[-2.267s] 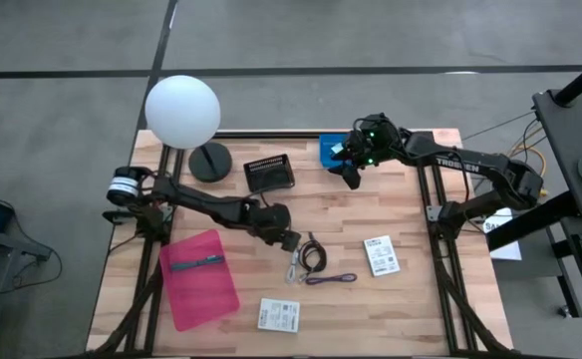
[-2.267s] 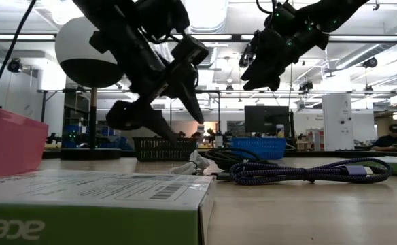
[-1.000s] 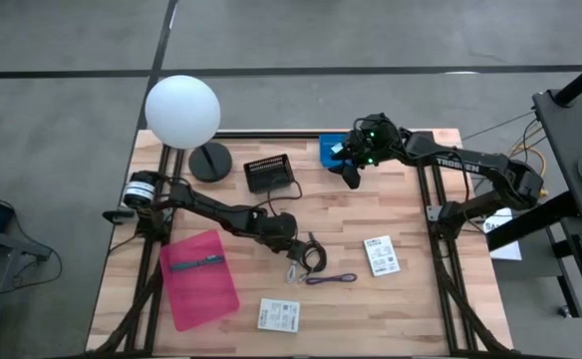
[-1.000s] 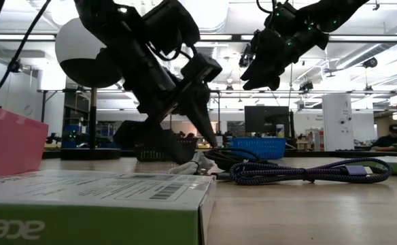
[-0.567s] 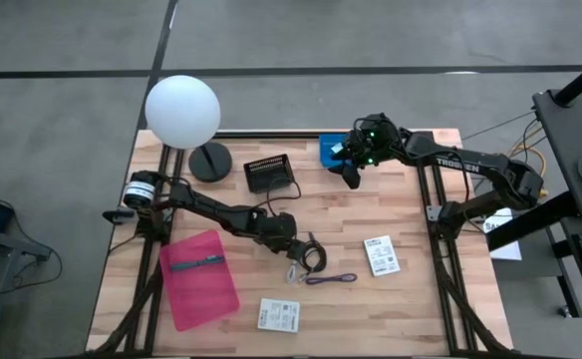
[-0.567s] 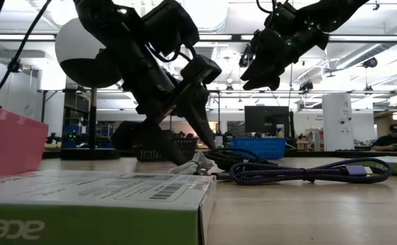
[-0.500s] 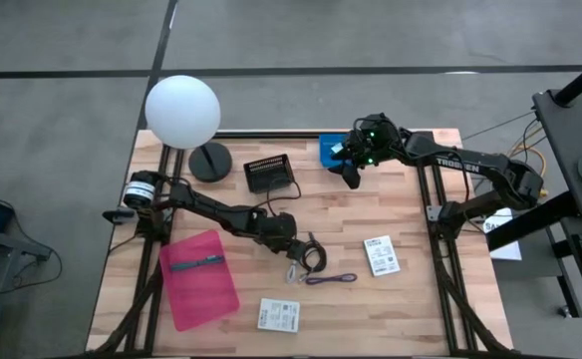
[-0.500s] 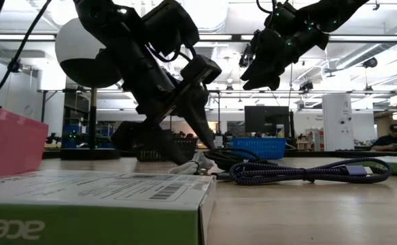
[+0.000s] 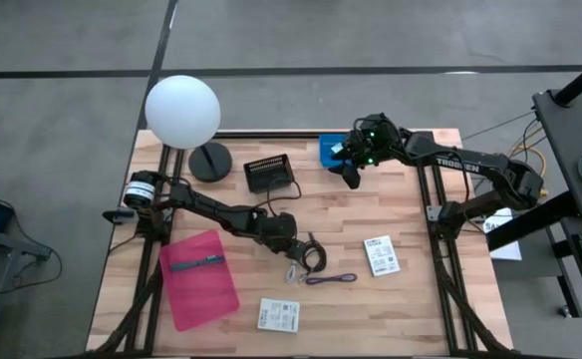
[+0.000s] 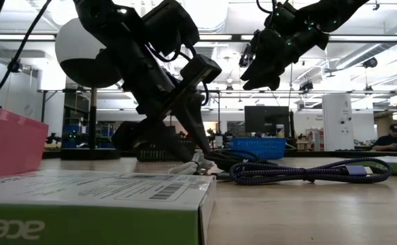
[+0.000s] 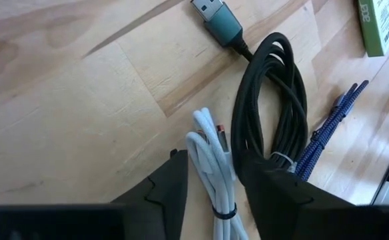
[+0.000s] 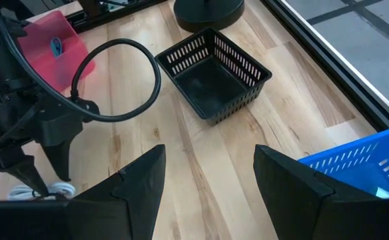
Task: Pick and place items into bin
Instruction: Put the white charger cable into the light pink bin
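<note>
Overhead, the left gripper (image 9: pixel 293 252) reaches to mid-desk, down at the cable cluster: a black coiled cable (image 9: pixel 314 255), a white cable (image 9: pixel 293 269) and a purple cable (image 9: pixel 331 279) just beside them. The right gripper (image 9: pixel 350 176) hangs near the far edge beside the blue bin (image 9: pixel 329 151); a black basket (image 9: pixel 269 174) sits to its left. Two white packets (image 9: pixel 380 255) (image 9: pixel 278 315) lie toward the near edge, and a teal bundled cable rests on a pink tray (image 9: pixel 199 278) at the near left corner. At table height, the left gripper's fingers (image 10: pixel 200 139) point down onto the cables, while the right gripper (image 10: pixel 256 71) stays raised, well clear of the desk. From the left wrist, the half-open fingers (image 11: pixel 168 190) straddle the white cable (image 11: pixel 211 160), though a firm grip cannot be told. From the right wrist, the fingers (image 12: pixel 141 180) stand apart, holding nothing, above bare wood near the basket (image 12: pixel 214 73).
</note>
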Action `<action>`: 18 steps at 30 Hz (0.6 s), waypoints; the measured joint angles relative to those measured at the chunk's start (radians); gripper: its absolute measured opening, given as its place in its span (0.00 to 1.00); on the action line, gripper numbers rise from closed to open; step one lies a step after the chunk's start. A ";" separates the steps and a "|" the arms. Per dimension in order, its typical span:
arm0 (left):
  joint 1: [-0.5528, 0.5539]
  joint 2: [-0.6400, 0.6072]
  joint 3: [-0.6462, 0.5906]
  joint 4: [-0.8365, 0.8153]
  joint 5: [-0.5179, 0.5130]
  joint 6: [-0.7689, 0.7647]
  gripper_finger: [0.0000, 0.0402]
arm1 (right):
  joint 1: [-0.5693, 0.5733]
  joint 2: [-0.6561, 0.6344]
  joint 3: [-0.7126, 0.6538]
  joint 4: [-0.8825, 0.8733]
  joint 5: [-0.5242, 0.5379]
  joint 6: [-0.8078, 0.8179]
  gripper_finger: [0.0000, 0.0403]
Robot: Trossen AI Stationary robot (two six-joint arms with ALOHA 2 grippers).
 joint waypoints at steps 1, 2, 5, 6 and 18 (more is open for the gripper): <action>0.000 0.000 0.000 0.000 0.000 0.000 0.29 | 0.000 0.000 0.000 0.000 0.000 0.000 0.53; 0.000 0.000 0.000 0.000 0.000 0.000 0.28 | 0.000 0.000 0.000 0.000 0.000 0.000 0.53; 0.000 0.000 0.000 0.000 0.001 0.000 0.24 | 0.000 0.000 0.000 0.000 0.000 0.000 0.53; 0.000 0.000 0.000 0.000 0.001 0.000 0.23 | 0.000 0.000 0.000 0.000 0.000 0.000 0.53; 0.000 0.000 0.000 0.000 0.022 0.024 0.10 | 0.000 0.000 0.000 0.000 0.000 0.000 0.53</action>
